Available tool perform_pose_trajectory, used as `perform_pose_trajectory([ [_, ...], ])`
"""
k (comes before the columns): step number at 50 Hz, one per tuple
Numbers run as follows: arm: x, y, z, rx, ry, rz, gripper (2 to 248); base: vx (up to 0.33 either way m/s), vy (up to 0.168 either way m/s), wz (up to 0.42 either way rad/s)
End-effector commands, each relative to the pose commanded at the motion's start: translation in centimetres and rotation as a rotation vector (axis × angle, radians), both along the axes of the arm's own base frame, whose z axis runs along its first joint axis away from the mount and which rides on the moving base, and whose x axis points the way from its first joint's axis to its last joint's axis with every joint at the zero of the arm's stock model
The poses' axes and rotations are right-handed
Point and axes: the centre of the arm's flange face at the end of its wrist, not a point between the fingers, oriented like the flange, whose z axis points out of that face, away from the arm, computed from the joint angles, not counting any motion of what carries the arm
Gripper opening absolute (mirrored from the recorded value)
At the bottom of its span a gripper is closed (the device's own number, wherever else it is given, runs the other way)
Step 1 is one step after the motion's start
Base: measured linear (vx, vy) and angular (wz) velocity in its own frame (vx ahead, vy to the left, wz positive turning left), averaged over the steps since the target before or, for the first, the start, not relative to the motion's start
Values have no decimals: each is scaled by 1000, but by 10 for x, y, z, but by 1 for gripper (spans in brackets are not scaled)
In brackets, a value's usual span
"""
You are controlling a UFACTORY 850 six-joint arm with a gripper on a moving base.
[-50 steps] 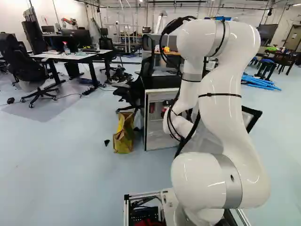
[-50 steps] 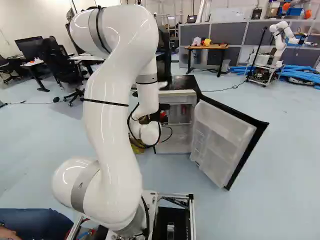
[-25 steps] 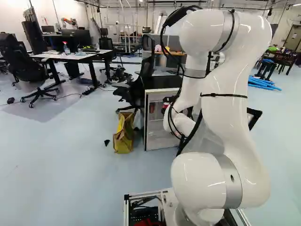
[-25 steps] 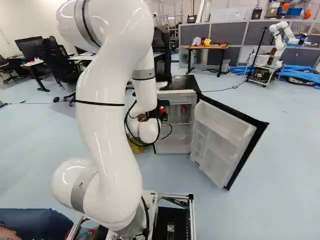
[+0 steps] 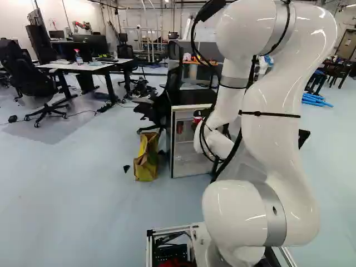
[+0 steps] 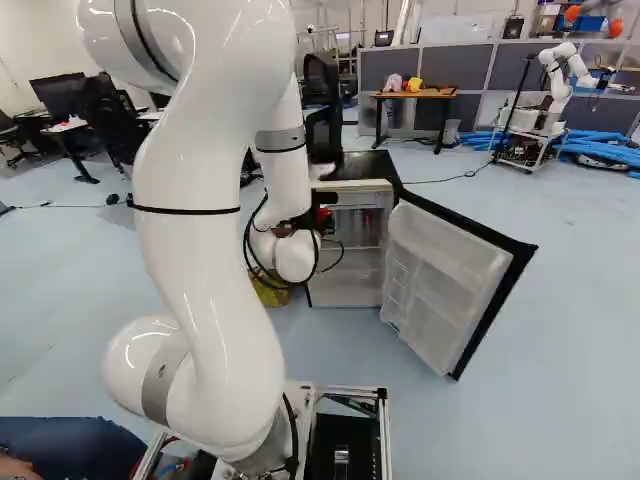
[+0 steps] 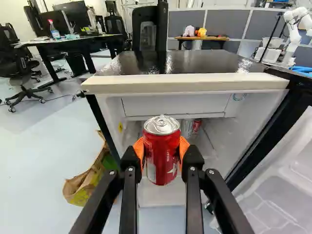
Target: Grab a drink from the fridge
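My gripper (image 6: 323,213) is clamped on the red can (image 7: 162,153), orange pads (image 7: 139,149) both sides. Can's upright, in front of the open fridge (image 7: 185,84). Another can (image 7: 196,126) inside fridge, bag (image 7: 80,187) beside it.

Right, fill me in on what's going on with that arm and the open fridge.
A white robot arm holds a red metal drink can upright between the orange pads of its black two-finger gripper. The can is in front of a small white fridge with a black top, apparently already out of it. The fridge's white-lined door stands wide open, and at least one more can is inside.
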Motion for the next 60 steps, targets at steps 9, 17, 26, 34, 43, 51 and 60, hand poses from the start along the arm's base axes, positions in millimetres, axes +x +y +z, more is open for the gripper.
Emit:
perform_pose_trajectory([
  [9, 2, 0, 9, -4, -22, 1, 92, 0, 0, 0],
  [17, 8, 0, 17, -8, -44, 3, 92, 0, 0, 0],
  [26, 15, -1, 25, -13, -70, 5, 92, 0, 0, 0],
  [34, 17, -1, 33, -16, -90, 6, 92, 0, 0, 0],
  [43, 17, 0, 42, -20, -110, 6, 92, 0, 0, 0],
  [51, 16, 0, 51, -23, -128, 6, 92, 0, 0, 0],
  [60, 16, 0, 60, -27, -150, 6, 92, 0, 0, 0],
])
